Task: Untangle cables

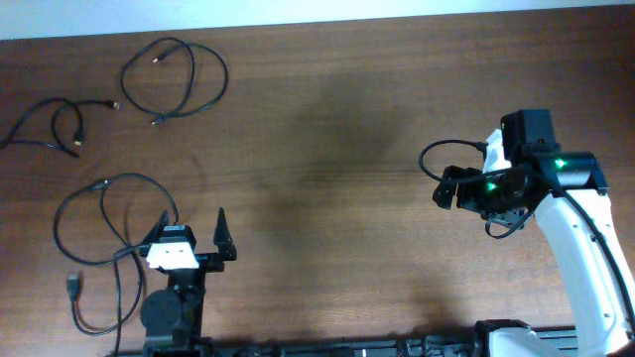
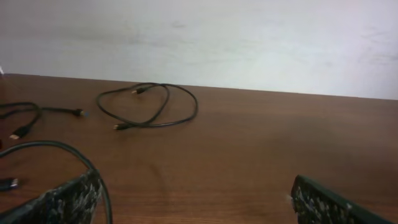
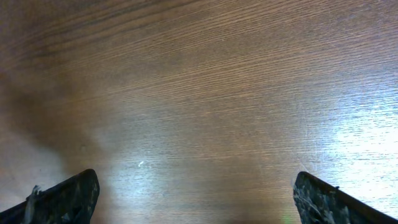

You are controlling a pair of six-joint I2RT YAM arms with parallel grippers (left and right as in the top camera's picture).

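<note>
Three thin black cables lie apart from one another on the left half of the brown table (image 1: 327, 129). One forms a wide loop (image 1: 224, 79) at the back, also in the left wrist view (image 2: 195, 107). A second (image 1: 60, 103) curls at the far left (image 2: 37, 111). The third (image 1: 129, 177) loops round beside my left gripper (image 1: 191, 220) and passes just by its left finger (image 2: 56, 143). My left gripper (image 2: 196, 186) stands open with a black cable just inside its left finger. My right gripper (image 1: 446, 188) hovers open at the right, far from the cables, over bare wood (image 3: 194, 186).
A pale wall (image 2: 249, 37) rises behind the table's far edge. The right arm's own thick black wire (image 1: 429, 151) loops out beside its wrist. The left arm's base (image 1: 164, 312) sits at the front edge.
</note>
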